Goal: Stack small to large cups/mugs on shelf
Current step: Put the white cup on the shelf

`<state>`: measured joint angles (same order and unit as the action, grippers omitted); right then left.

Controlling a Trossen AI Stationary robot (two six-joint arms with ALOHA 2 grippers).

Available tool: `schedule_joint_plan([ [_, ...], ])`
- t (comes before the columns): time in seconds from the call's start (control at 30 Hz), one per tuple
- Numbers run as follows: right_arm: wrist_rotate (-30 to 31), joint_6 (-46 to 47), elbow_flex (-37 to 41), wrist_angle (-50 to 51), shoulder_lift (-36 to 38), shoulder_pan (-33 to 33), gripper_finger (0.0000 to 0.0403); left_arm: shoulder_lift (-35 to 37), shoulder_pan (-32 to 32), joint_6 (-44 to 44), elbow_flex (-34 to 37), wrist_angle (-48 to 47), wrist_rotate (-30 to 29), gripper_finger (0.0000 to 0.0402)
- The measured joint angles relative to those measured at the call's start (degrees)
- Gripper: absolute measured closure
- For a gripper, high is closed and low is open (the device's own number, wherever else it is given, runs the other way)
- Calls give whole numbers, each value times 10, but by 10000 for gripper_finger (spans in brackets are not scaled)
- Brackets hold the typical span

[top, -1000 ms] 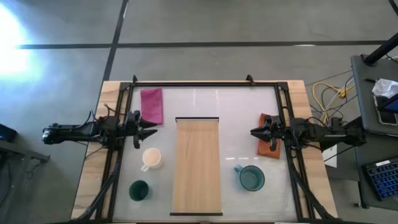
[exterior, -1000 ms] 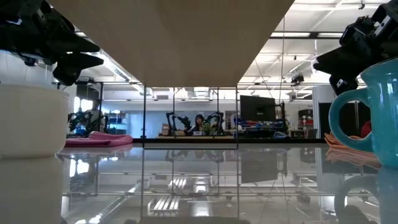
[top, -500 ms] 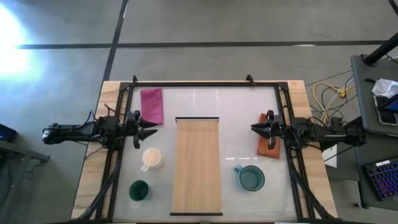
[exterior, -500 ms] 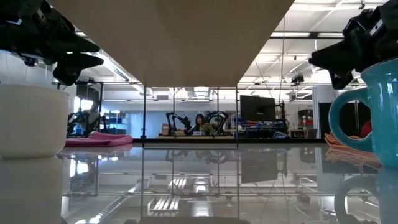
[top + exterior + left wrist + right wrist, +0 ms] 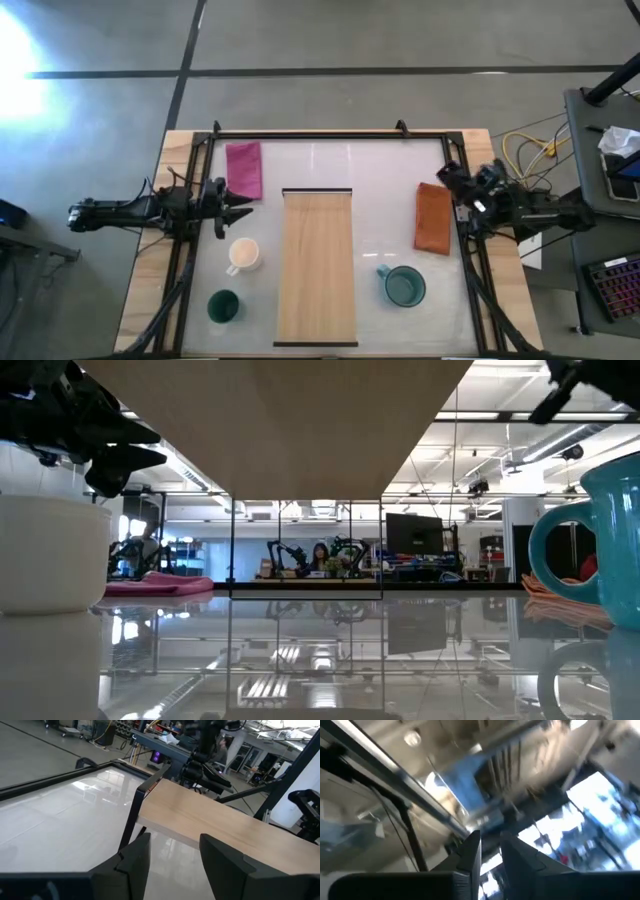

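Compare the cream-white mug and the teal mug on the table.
The cream-white mug is narrower; the teal mug is wider. The cream-white mug stands left of the shelf, near the left gripper; the teal mug stands right of it, below the orange cloth. Both are upright, handled and ungrasped.

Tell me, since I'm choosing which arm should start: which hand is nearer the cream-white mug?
Left. The left hand hovers just beside the cream-white mug, on its far side. The right hand is across the shelf, past the orange cloth.
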<state>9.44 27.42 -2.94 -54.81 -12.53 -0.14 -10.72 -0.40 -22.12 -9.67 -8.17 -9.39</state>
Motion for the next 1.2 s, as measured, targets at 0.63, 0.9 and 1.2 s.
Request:
schedule_joint_plan([
  [0.63,189,-85,-258,-34,-276,0,335,-1,0,58,0,388,-249,245],
  [0.9,207,-56,-330,125,-282,-9,335,-14,1,-11,-51,211,-233,245],
  [1.2,322,84,-434,562,-296,-22,335,-192,0,-41,-332,-310,-59,245],
])
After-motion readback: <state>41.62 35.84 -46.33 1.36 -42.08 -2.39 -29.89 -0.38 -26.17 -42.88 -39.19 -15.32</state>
